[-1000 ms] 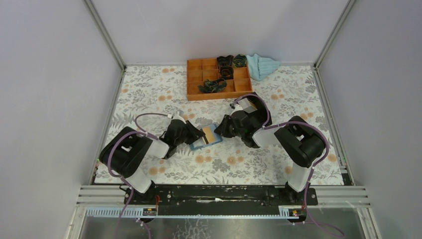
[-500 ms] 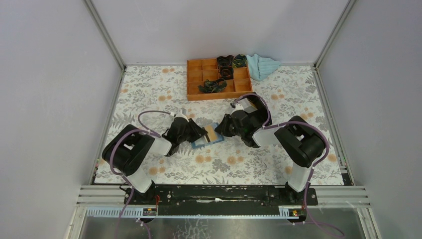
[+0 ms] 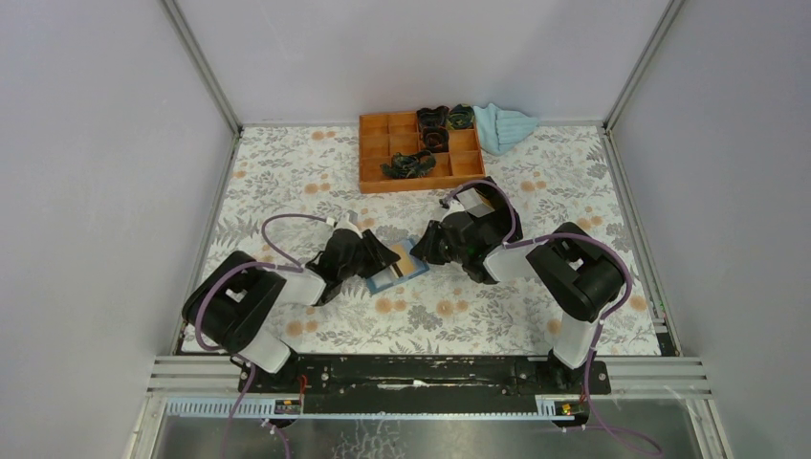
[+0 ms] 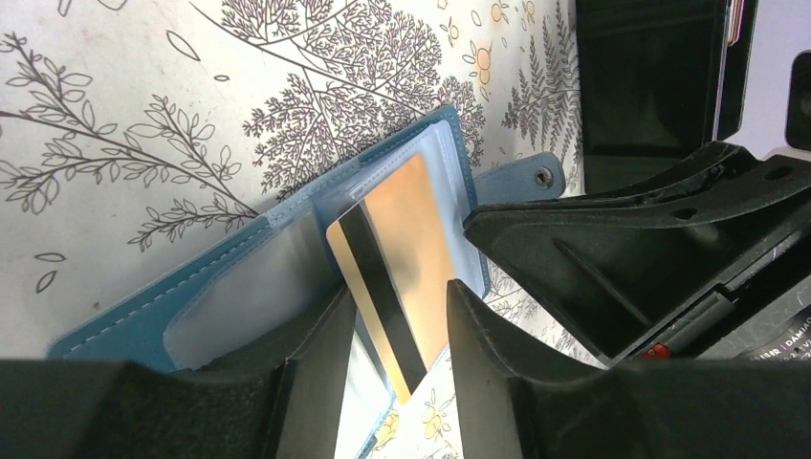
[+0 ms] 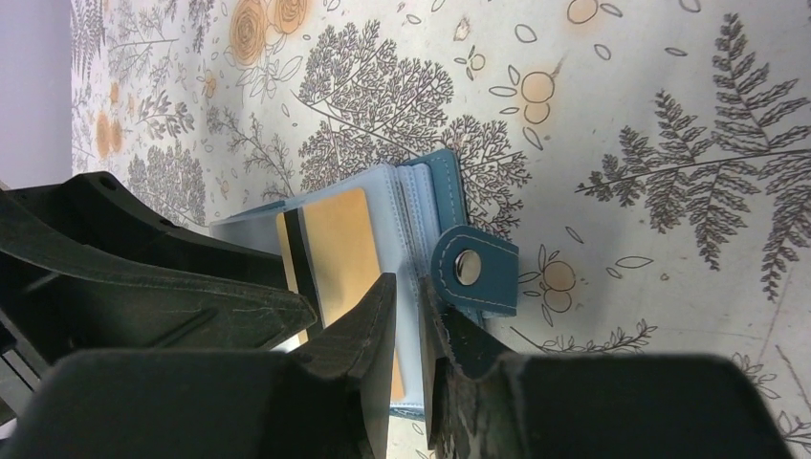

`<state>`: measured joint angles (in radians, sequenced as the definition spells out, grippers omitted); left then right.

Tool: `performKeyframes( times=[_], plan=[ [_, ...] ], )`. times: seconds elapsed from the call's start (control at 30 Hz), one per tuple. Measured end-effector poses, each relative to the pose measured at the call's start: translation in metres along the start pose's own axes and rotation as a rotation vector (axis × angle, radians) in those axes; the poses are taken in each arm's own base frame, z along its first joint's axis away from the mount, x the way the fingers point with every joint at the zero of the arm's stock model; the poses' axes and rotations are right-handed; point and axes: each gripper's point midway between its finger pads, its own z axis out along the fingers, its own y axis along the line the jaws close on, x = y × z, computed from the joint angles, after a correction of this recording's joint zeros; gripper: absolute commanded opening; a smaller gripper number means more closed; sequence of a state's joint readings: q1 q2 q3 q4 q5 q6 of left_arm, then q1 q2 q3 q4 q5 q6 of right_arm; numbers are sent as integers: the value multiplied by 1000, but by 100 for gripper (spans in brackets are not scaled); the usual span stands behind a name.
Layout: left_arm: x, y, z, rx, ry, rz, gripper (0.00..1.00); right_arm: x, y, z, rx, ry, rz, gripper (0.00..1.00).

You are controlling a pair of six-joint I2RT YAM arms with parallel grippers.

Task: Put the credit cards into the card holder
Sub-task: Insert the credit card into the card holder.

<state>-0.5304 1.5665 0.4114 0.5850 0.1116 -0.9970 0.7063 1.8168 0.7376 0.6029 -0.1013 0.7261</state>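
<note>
Fingers (image 4: 311,382) of the left gripper (image 4: 397,296) stand parted, holding nothing, astride the tan credit card (image 4: 402,239), which lies half-sleeved in the open card holder (image 4: 124,320) beneath them. Opposite, the right gripper (image 5: 409,306) pinches that card holder's edge. Pushing the card fully home is left, I judge.

Plain grey-lilac walls (image 3: 96,143) with aluminium corner posts (image 3: 203,67) around a floral-patterned tabletop (image 3: 287,172), under even light.
</note>
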Motion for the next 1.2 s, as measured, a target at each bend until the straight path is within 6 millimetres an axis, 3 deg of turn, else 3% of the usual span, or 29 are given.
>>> performKeyframes(
  times=[0.6, 1.2],
  plan=[
    [-1, 5, -10, -69, 17, 54, 53, 5, 3, 0, -6, 31, -2, 22],
    [-1, 8, -16, -124, 34, 68, 44, 5, 3, 0, -5, 35, -5, 22]
  ],
)
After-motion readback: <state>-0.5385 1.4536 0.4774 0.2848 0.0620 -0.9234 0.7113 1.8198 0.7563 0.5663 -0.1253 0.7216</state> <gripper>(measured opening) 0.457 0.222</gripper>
